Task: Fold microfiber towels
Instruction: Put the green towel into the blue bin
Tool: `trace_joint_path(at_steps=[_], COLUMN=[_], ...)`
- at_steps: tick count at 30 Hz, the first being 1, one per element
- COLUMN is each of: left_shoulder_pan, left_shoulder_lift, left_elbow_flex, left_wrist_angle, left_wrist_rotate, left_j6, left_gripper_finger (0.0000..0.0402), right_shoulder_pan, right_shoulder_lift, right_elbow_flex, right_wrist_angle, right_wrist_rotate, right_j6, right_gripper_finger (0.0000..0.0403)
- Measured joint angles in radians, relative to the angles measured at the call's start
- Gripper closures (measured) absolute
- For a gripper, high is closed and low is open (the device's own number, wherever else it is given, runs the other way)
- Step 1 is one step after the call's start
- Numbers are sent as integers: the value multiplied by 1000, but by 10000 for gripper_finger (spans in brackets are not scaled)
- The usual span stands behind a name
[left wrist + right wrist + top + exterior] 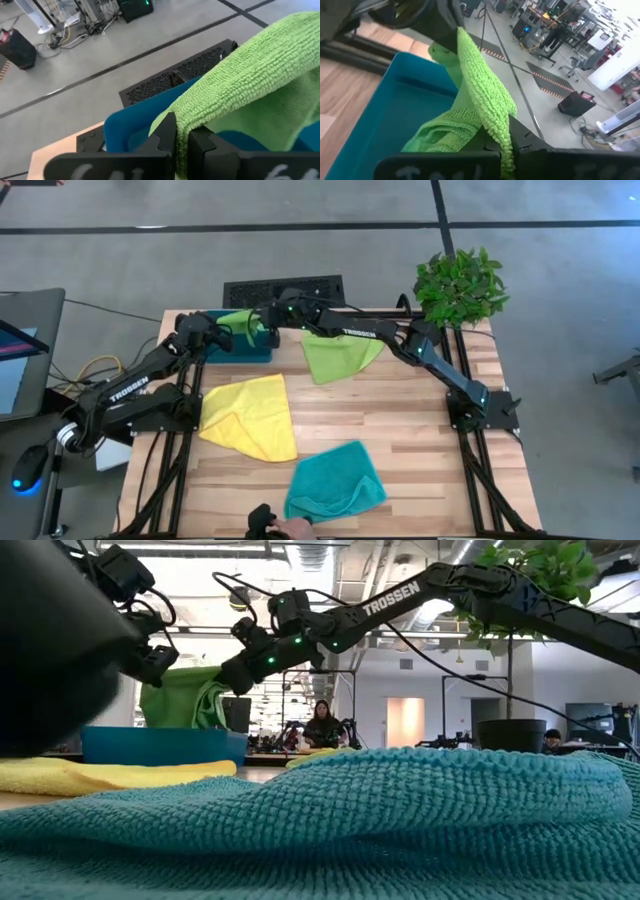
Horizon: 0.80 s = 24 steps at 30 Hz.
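A lime green towel [240, 322] hangs between my two grippers over the dark-teal tray [252, 352] at the table's far left. My left gripper [222, 335] is shut on its left end, my right gripper [262, 323] on its right end. In the low view the towel [185, 700] sags down behind the tray's wall [160, 745]. A second lime green towel [340, 355] lies crumpled on the table at the far middle. A yellow towel [250, 415] lies at the left middle and a teal towel [335, 480] near the front edge. My left gripper pinches an edge of the lime green towel [186, 119] between its two shut fingers. The cloth runs up and away from the fingers over the tray [120, 131]. My right gripper pinches a folded ridge of the same towel [496, 125] between its two shut fingers. The rest of the towel droops in loose folds [442, 135] into the tray [385, 110].
A potted plant [460, 285] stands at the table's far right corner. A black grille [285, 288] lies on the floor beyond the far edge. A person's hand [292, 528] shows at the near edge by the teal towel. Bare wood [430, 430] lies at the right.
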Motion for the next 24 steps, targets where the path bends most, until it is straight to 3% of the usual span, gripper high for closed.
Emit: trace_joint_path(at_steps=[12, 19, 24], left_shoulder_pan=[0, -1, -2], left_shoulder_lift=[2, 49, 62], left_elbow_flex=[0, 2, 1], left_wrist_angle=[-16, 24, 70], left_wrist_rotate=[22, -16, -31], left_j6=[-26, -63, -150], left_gripper_finger=[401, 401, 401], right_shoulder_pan=[0, -6, -6], right_shoulder_lift=[0, 0, 0], right_elbow_flex=[0, 0, 0], right_wrist_angle=[-17, 3, 5], right_wrist_rotate=[3, 3, 5], right_j6=[-36, -38, -37], right_gripper_finger=[392, 392, 392])
